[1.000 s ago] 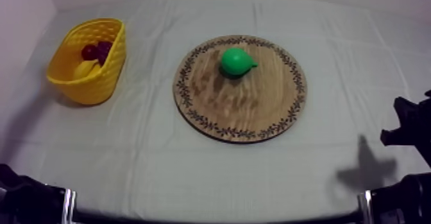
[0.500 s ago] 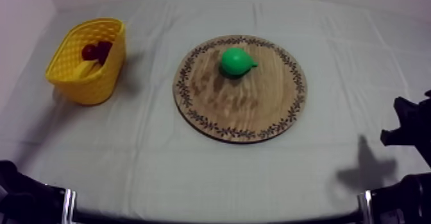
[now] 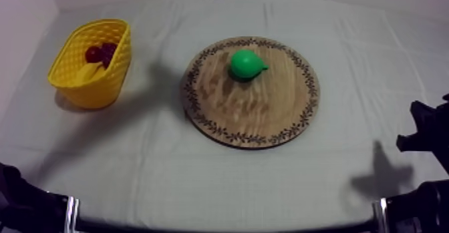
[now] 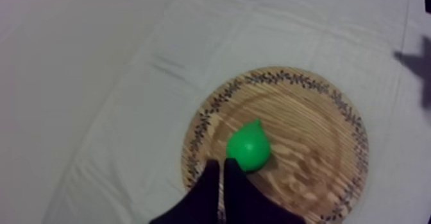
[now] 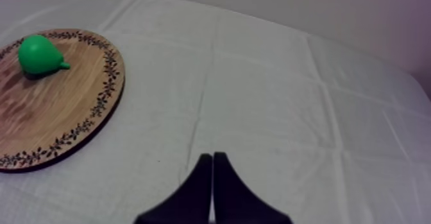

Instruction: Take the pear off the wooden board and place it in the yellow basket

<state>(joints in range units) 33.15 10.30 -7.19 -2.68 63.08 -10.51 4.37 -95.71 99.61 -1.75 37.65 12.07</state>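
Cloth (image 3: 200,182) holds board (image 3: 267,115) with pear (image 3: 246,64); basket (image 3: 93,92) partly hides banana (image 3: 89,72).

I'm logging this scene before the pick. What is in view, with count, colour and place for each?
cloth: one, grey-white, covering the table.
board: one, wooden with a patterned rim, mid-table.
pear: one, green, lying on the board's far half.
basket: one, yellow, left of the board and apart from it.
banana: one, yellow, inside the basket.
red fruit: dark red, inside the basket beside the banana; count unclear.
left gripper: one, black, shut on nothing, above the board beside the pear.
right gripper: one, black, shut on nothing, over bare cloth beside the board.
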